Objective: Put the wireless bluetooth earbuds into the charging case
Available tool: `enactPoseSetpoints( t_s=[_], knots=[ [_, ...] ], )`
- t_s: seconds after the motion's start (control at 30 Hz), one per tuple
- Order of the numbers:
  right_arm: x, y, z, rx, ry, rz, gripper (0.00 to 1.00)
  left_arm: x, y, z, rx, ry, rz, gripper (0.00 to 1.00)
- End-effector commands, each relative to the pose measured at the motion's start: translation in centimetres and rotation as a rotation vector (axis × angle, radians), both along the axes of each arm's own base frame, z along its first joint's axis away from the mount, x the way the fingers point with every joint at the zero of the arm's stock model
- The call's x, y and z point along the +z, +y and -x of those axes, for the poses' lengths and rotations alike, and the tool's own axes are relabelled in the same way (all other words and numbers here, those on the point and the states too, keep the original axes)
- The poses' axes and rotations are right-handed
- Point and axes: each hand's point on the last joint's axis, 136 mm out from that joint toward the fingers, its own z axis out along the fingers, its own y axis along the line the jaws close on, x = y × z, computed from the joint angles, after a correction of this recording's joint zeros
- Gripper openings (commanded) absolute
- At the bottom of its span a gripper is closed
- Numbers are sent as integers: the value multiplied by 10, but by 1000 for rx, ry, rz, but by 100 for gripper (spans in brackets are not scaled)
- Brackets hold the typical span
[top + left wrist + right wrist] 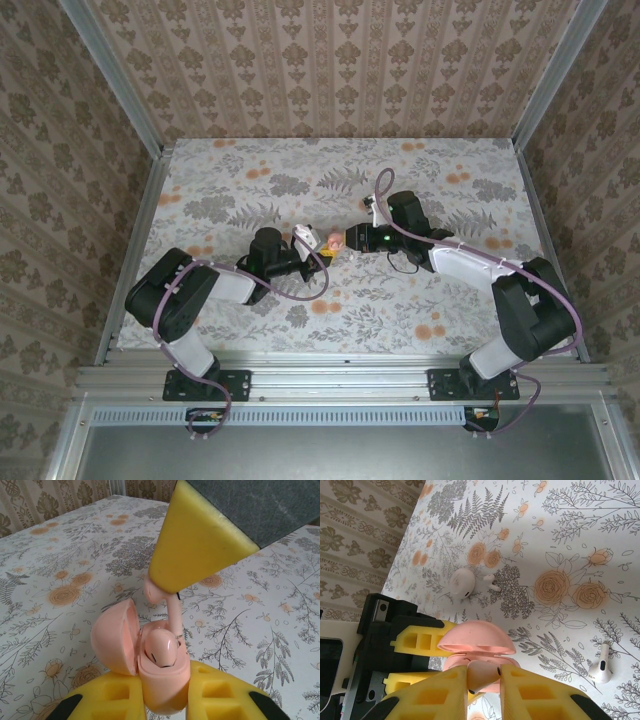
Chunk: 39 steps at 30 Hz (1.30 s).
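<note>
Centrally, left gripper [165, 702] clamps one open charging case [116, 637]; right gripper [483, 680] pinches one earbud [171, 614], stem pointing down into it, beside second earbud [162, 651].

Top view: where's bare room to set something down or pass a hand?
Free: the far strip of table along the back wall, and the near strip between the two arm bases. Crowded: the centre, where the left gripper holds the charging case, the right gripper holds an earbud at its opening, and a loose white earbud lies nearby.

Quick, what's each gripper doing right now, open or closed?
Left gripper: closed on the open charging case.
Right gripper: closed on an earbud.
</note>
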Motion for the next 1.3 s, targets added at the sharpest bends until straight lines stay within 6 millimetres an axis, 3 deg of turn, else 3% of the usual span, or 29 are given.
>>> enactPoseSetpoints(
  t_s=[0.0, 0.43, 0.73, 1.27],
  knots=[
    [-3, 2, -3, -14, -2, -7, 22, 21, -3, 2, -11, -49, 44, 15],
    [-10, 5, -2, 3, 2, 47, 21, 27, -1, 1, 1, -63, 51, 15],
    [-4, 11, 1, 25, -6, 27, 25, 29, -1, 1, 3, -69, 54, 15],
    [31, 7, 5, 20, -104, -44, 31, 33, 1, 3, 3, -76, 55, 15]
  ],
)
